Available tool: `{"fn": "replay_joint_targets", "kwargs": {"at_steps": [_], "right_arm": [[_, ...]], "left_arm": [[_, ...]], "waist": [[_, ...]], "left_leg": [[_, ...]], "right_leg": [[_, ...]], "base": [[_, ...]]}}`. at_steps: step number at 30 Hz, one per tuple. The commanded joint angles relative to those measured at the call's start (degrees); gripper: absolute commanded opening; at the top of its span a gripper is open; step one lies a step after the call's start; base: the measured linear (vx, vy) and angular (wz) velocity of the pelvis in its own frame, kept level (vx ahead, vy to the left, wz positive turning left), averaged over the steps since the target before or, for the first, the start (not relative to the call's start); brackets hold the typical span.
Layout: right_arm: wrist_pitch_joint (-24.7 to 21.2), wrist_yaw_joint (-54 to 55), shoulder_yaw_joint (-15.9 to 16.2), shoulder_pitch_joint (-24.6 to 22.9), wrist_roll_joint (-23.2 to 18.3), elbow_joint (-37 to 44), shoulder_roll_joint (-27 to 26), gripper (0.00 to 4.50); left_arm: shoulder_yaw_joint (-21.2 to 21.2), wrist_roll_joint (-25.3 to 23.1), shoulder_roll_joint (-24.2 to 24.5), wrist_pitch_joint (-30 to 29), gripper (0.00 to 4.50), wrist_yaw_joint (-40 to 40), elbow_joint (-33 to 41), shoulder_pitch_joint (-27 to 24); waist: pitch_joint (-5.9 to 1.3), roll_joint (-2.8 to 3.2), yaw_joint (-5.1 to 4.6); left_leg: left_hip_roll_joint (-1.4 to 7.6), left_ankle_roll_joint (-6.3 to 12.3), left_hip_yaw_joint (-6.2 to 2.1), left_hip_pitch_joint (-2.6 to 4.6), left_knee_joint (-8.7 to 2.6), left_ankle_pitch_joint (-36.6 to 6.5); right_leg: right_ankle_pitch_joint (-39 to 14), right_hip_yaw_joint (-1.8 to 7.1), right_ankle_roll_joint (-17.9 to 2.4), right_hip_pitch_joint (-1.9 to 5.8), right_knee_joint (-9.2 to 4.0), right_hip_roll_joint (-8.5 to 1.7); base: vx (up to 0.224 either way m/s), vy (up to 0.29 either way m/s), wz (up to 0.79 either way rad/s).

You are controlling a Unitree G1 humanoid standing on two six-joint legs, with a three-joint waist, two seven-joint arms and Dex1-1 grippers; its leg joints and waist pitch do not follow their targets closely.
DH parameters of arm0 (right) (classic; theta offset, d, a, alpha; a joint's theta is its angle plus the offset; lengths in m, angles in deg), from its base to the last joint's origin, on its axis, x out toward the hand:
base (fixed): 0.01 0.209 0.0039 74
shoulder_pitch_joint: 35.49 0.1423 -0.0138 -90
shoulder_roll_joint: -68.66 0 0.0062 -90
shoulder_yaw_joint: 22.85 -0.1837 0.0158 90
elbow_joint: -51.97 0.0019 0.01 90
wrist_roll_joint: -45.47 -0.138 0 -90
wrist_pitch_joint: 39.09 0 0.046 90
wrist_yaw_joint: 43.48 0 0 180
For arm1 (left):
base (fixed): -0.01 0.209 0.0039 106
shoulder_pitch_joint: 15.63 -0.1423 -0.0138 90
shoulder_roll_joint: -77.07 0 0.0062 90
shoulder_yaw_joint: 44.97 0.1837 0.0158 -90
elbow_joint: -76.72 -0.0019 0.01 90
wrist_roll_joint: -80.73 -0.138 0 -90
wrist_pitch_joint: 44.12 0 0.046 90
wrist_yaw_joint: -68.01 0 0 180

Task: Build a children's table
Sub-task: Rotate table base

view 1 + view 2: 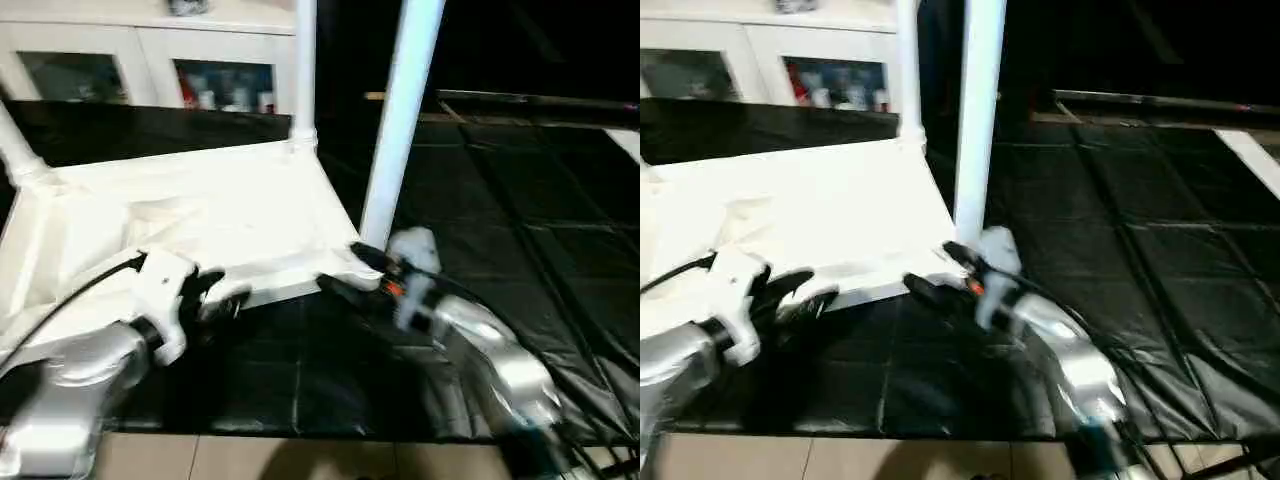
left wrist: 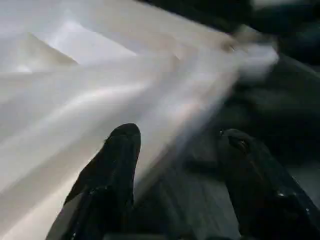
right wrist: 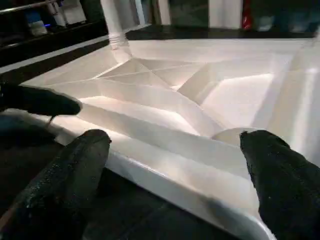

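The children's table lies upside down on the black mat, its white ribbed top facing up. Three white legs stand in its corners: far left, back right and near right. My left gripper is at the top's near edge, open; in the left wrist view its fingers stand apart with the white rim running past one of them. My right gripper is open wide at the near right corner, and the corner rim lies between its fingers.
A white cabinet with glass doors stands behind the table. The black mat stretches to the right, with a white strip at its far right. Pale tiled floor begins at the mat's near edge.
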Motion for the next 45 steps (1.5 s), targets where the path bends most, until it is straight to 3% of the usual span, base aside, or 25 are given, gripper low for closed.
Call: {"fn": "replay_joint_targets", "kwargs": {"at_steps": [1,2,4,7,8,10,14,16,18,19,21,22,25,28,30,34,35,36,37,39,40,41,42,43,45], "right_arm": [[2.1,0.1,0.2,3.9,0.4,-4.8,-1.0,4.50],[4.1,0.4,1.0,7.3,1.7,-9.2,-2.1,4.50],[5.2,0.4,1.2,8.8,2.3,-11.1,-2.7,4.50],[8.3,2.2,0.8,14.0,3.9,-17.8,-5.1,4.50],[9.5,4.9,-0.2,16.4,4.2,-21.4,-6.4,4.50],[11.1,9.1,-1.5,19.2,4.7,-25.7,-7.9,4.50],[13.7,17.8,-4.8,22.6,4.7,-32.3,-9.5,4.50],[15.6,20.9,-6.4,23.6,4.5,-35.0,-9.5,4.50],[16.9,22.8,-8.0,24.3,4.1,-36.7,-9.3,4.50],[17.7,23.7,-9.0,24.9,3.8,-37.8,-9.0,4.50],[19.7,24.6,-10.0,26.2,4.0,-40.5,-8.4,4.50],[20.6,25.3,-10.3,26.7,4.3,-41.8,-8.0,4.50],[22.3,26.4,-11.3,28.0,4.8,-44.5,-5.5,4.50],[23.4,26.7,-12.0,28.8,5.0,-46.1,-3.7,4.50],[24.4,26.8,-12.9,29.6,5.4,-47.7,-1.5,4.50],[26.7,26.5,-14.4,31.5,5.7,-51.9,3.8,4.50],[26.8,26.5,-14.4,31.5,5.7,-52.0,3.9,4.50],[27.2,26.0,-14.3,31.7,5.8,-52.3,4.6,4.50],[27.9,25.1,-14.2,31.8,5.9,-52.6,5.2,4.50],[28.2,24.3,-14.1,31.8,6.0,-52.7,5.5,4.50],[29.2,20.5,-13.4,31.1,5.9,-51.5,5.3,4.50],[29.9,18.4,-13.1,30.7,5.8,-51.0,5.0,4.50],[30.7,15.1,-12.7,29.8,5.4,-49.7,4.5,4.50],[31.4,13.3,-12.4,29.2,5.2,-48.9,4.1,4.50],[32.7,9.8,-11.8,27.7,4.5,-46.7,3.1,4.50]], "left_arm": [[-0.5,2.6,3.7,-5.1,3.14,4.1,2.0,-0.7],[0.0,3.0,6.9,-7.2,3.19,5.5,2.4,-1.6],[0.3,3.2,8.3,-8.2,3.51,6.0,2.7,-2.0],[1.1,3.7,11.7,-10.4,3.65,7.4,3.4,-3.2],[1.6,3.5,12.6,-11.0,3.65,7.0,2.9,-3.2],[2.5,2.4,13.5,-10.9,4.00,5.8,1.8,-3.1],[2.7,-1.8,12.2,-10.7,4.20,0.0,-2.3,-1.0],[3.4,-2.9,12.4,-10.6,4.43,-1.4,-3.5,-0.8],[3.6,-3.3,12.4,-10.6,4.44,-2.6,-4.2,-0.5],[3.5,-3.5,11.9,-10.4,4.47,-3.6,-4.9,-0.1],[3.5,-3.6,11.5,-9.9,4.47,-4.9,-5.9,0.6],[3.7,-3.9,11.3,-9.3,4.47,-5.4,-6.4,0.9],[4.6,-4.8,10.0,-7.7,4.47,-6.8,-7.8,2.3],[5.4,-5.4,9.1,-6.6,4.47,-7.8,-8.5,3.4],[6.0,-5.7,7.9,-5.2,4.47,-9.0,-9.2,4.8],[6.6,-6.1,3.8,0.0,4.47,-12.8,-12.1,8.6],[6.7,-6.1,3.7,0.1,4.47,-12.9,-12.2,8.7],[6.9,-6.5,3.4,0.5,4.47,-13.5,-12.5,9.0],[7.0,-6.8,3.0,0.6,4.47,-14.0,-12.6,9.2],[6.8,-6.8,2.8,0.3,4.47,-14.4,-12.4,9.1],[5.1,-6.4,1.9,-0.3,4.47,-15.9,-10.5,7.7],[4.4,-6.2,1.3,-0.4,4.47,-16.4,-9.7,6.8],[3.3,-6.1,0.6,0.2,4.47,-17.4,-8.7,5.0],[2.6,-6.2,0.0,0.8,4.47,-18.2,-8.1,3.7],[1.2,-6.0,-1.2,1.6,4.47,-19.9,-6.9,0.9]], "waist": [[-3.43,1.12,0.16],[-3.29,1.11,0.03],[-3.17,1.42,0.04],[-3.12,1.36,0.16],[-3.13,0.70,0.08],[-3.00,0.68,0.17],[-2.92,0.91,0.27],[-3.09,0.91,0.39],[-3.25,0.84,0.63],[-3.30,0.79,0.99],[-3.44,0.85,1.31],[-3.49,0.95,1.60],[-3.39,0.91,1.78],[-3.54,1.03,2.59],[-3.49,1.00,2.71],[-3.82,1.05,3.87],[-3.87,0.99,4.00],[-3.89,1.35,3.99],[-3.79,1.10,3.84],[-3.90,1.03,3.84],[-3.93,1.20,3.75],[-3.95,0.95,3.69],[-4.03,1.26,3.59],[-3.96,1.04,3.12],[-3.97,1.07,2.72]], "left_leg": [[0.55,3.38,0.39,-1.14,-4.45,-2.3],[0.52,3.39,0.43,-1.20,-4.51,-2.3],[0.53,3.10,0.56,-1.04,-4.48,-2.9],[0.57,2.53,0.61,-0.81,-4.55,-3.7],[0.62,2.36,0.59,-1.00,-4.66,-3.8],[0.47,1.87,0.62,-0.88,-4.68,-4.4],[0.47,0.50,0.83,-0.31,-4.73,-6.3],[0.53,-0.12,0.65,-0.55,-4.80,-6.6],[0.47,-0.37,0.82,-0.19,-4.70,-6.7],[0.38,-0.34,0.84,-0.53,-4.69,-5.6],[0.35,-0.37,0.89,-0.44,-4.62,-5.3],[0.33,-0.47,0.97,-0.13,-4.58,-5.8],[0.30,-0.36,0.86,-0.68,-4.62,-6.7],[0.29,-0.44,1.26,0.24,-4.36,-7.6],[0.27,-0.32,1.16,-0.30,-4.43,-7.9],[0.17,-0.25,1.44,-0.02,-4.09,-8.5],[0.14,-0.02,1.48,-0.32,-4.04,-8.4],[0.16,-0.01,1.30,-0.73,-4.02,-7.9],[0.16,0.28,1.19,-1.30,-4.08,-7.8],[0.11,0.31,1.15,-1.42,-3.96,-7.5],[0.15,0.41,1.09,-1.61,-3.92,-7.1],[0.10,0.75,1.06,-1.82,-3.84,-6.3],[0.15,0.92,0.99,-1.97,-3.80,-6.0],[0.32,1.59,0.90,-2.40,-3.80,-5.4],[0.16,2.65,1.05,-2.10,-3.63,-5.1]], "right_leg": [[-10.3,3.96,-11.2,3.78,-2.67,-3.08],[-10.1,4.01,-11.4,3.85,-2.77,-3.03],[-10.6,4.07,-11.5,3.85,-2.88,-3.12],[-11.5,4.19,-11.7,3.76,-2.81,-3.20],[-12.1,4.28,-11.8,3.76,-2.71,-3.28],[-13.9,4.42,-11.5,3.72,-2.85,-3.29],[-16.3,4.56,-9.9,3.18,-3.15,-3.11],[-15.0,4.79,-9.4,3.41,-2.80,-2.99],[-13.3,5.20,-9.8,3.08,-2.60,-2.74],[-11.0,5.27,-10.3,3.33,-2.23,-2.58],[-10.2,5.26,-10.4,3.30,-2.13,-2.60],[-10.1,5.25,-10.8,3.10,-2.16,-2.57],[-10.5,5.24,-10.6,3.51,-2.14,-2.64],[-10.1,5.35,-11.0,2.83,-2.37,-2.46],[-9.8,5.26,-11.2,3.17,-2.18,-2.36],[-9.2,5.29,-11.4,2.88,-2.30,-2.20],[-8.2,5.38,-11.7,3.01,-2.09,-2.17],[-7.8,5.35,-11.6,3.30,-1.85,-2.23],[-9.2,5.15,-10.6,3.66,-2.11,-2.20],[-10.6,5.14,-10.0,3.82,-2.16,-2.36],[-10.5,5.14,-10.0,3.89,-2.12,-2.41],[-10.3,5.09,-10.2,4.08,-2.13,-2.46],[-9.7,5.10,-10.6,4.18,-1.91,-2.53],[-8.6,5.07,-11.0,4.38,-1.98,-2.63],[-8.8,5.02,-11.6,4.04,-2.09,-2.31]], "base": [[0.000,0.000,0.00],[0.000,0.000,0.00],[0.000,0.000,0.00],[0.000,0.000,0.00],[0.000,0.000,0.00],[0.000,0.000,0.00],[0.000,0.000,0.00],[0.000,0.000,0.00],[0.000,0.000,0.00],[0.000,0.000,0.00],[0.000,0.000,0.00],[0.000,0.000,0.00],[0.000,0.000,0.00],[0.000,0.000,0.00],[0.000,0.000,0.00],[0.000,0.000,0.00],[0.000,0.000,0.00],[0.000,0.000,0.00],[0.000,0.000,0.00],[0.000,0.000,0.00],[0.000,0.000,0.00],[0.000,0.000,0.00],[0.000,0.000,0.00],[0.000,0.000,0.00],[0.000,0.000,0.00]]}}
